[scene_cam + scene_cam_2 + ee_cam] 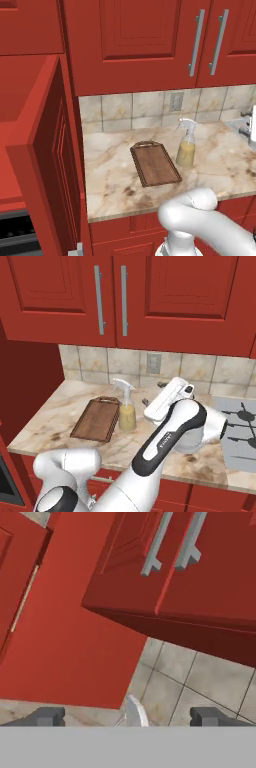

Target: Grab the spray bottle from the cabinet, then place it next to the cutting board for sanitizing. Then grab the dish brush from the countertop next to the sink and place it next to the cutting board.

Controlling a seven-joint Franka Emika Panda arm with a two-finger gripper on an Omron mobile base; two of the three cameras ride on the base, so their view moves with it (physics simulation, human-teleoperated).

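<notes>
Spray bottle [186, 146] is standing upright on the worktop [220, 165], just right of the cutting board [155, 163]. Gripper [127, 716] is hovering wide open, holding nothing, to the right of the sprayer head. No writing is readable.

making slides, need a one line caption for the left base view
Clear cone-shaped spray bottle of yellowish liquid stands upright beside the dark brown wooden cutting board on the beige marbled countertop.
</notes>
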